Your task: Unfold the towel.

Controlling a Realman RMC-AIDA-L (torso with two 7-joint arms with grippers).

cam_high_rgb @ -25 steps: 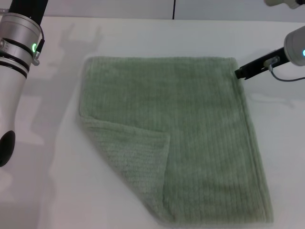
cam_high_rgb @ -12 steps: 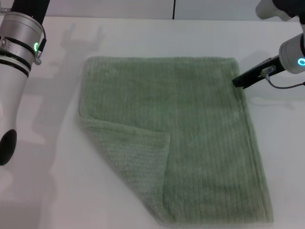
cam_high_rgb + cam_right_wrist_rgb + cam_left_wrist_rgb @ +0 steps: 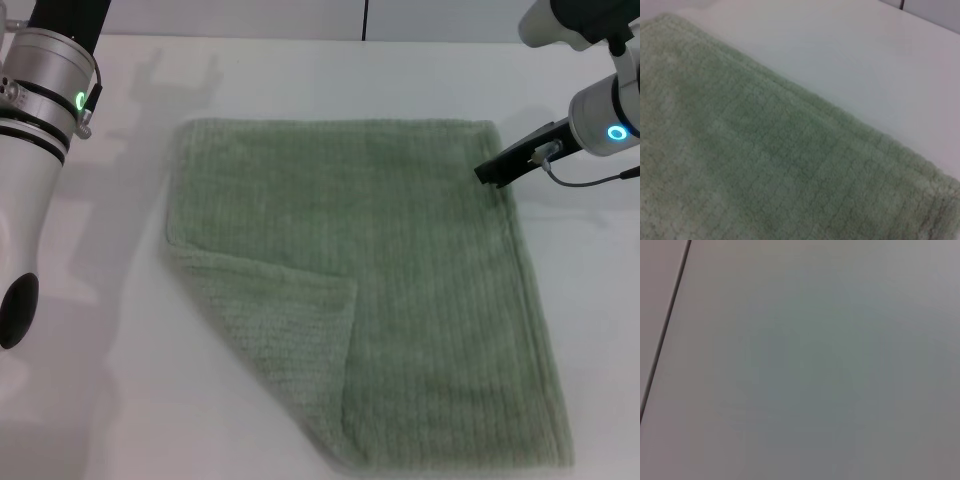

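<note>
The right end effector (image 3: 492, 170) reaches in from the counter's right edge, its dark tip at the towel's far right corner, over or against the hem there; whether it is open or shut cannot be told. Its wrist view looks down on ribbed green terry and a hemmed border running beside bare white surface. The towel (image 3: 400, 280) lies flat on the white counter (image 3: 300, 80), covering most of the middle and running toward the near edge. Its far edge sits straight, parallel to the counter's far edge, and its right edge slants toward the near right corner. The near left corner of the towel is folded over onto the top, forming a paler triangular flap (image 3: 270, 315) with its point toward the towel's centre. The left end effector (image 3: 18, 310) hangs at the counter's left edge, well apart from the towel; whether it is open or shut cannot be told, and its wrist view shows only a plain pale surface with one dark line.
</note>
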